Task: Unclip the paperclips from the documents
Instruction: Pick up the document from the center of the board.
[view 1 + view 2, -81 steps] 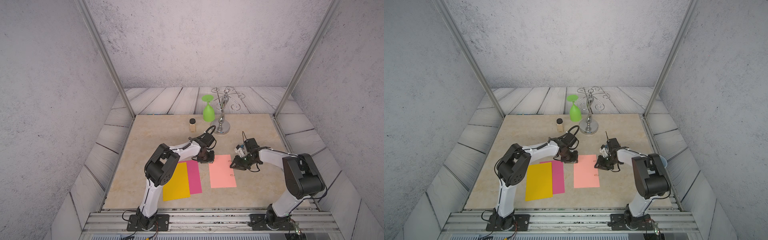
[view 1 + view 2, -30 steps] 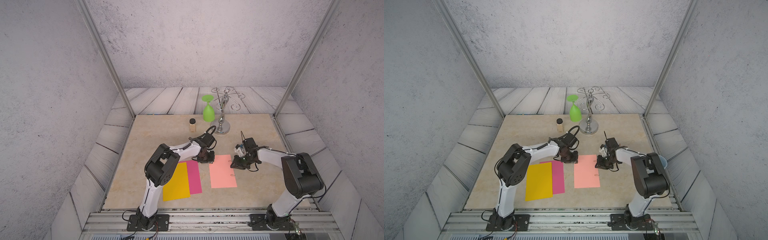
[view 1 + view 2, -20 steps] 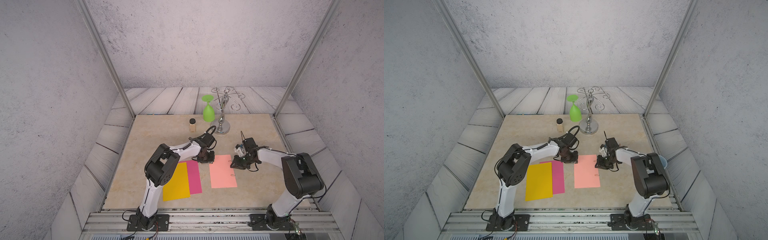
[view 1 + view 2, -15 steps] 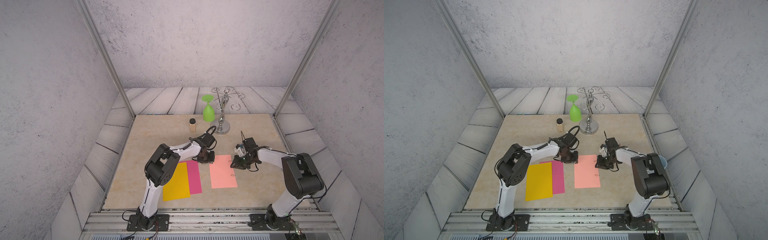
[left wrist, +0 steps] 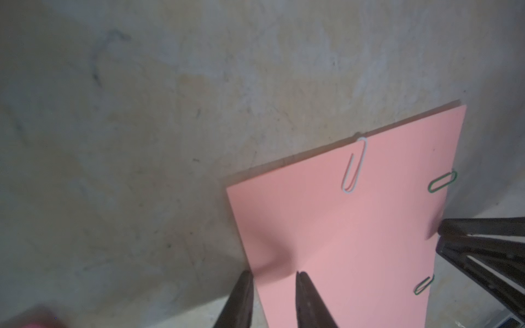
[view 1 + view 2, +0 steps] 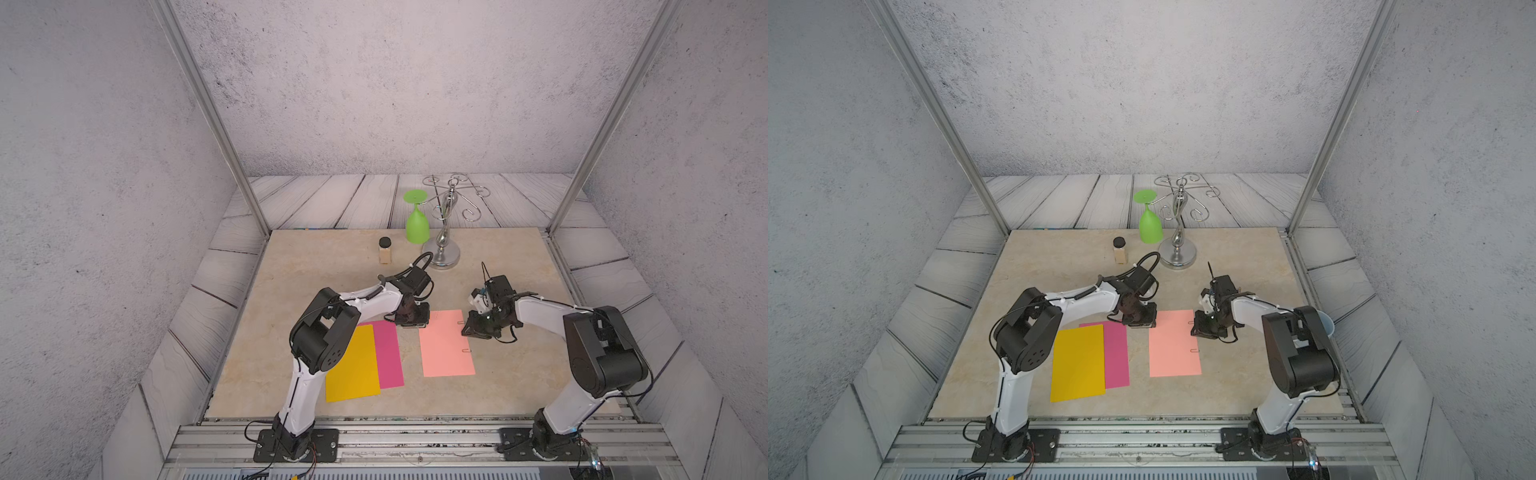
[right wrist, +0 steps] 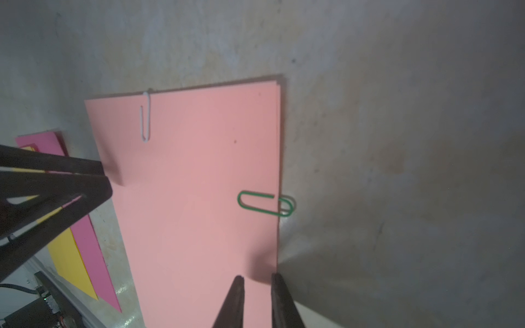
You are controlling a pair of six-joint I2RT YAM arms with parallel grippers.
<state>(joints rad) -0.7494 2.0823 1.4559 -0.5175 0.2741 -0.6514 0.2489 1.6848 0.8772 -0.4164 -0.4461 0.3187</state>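
– Paperclips [image 7: 265, 204], where do they sit?
– All on the salmon pink sheet [image 6: 446, 345], just right of centre in both top views. From the left: the yellow sheet [image 6: 351, 363] lies over a part of the magenta sheet [image 6: 388, 353], in the lower middle. Next, the left gripper [image 5: 273, 274] stands at the pink sheet's upper left corner. Its jaws are a little apart, one finger over the paper, one just outside the edge, nothing between them.
– And the clips one by one?
– A white clip [image 7: 145, 116] sits on the upper edge. On the right edge are an upper green clip [image 6: 460, 322] and a lower green clip [image 6: 466, 350].
– The right gripper [image 7: 258, 276]?
– It is at that edge, between the two green ones. Its jaws are narrowly apart and hold nothing. It perhaps touches the paper; I cannot tell.
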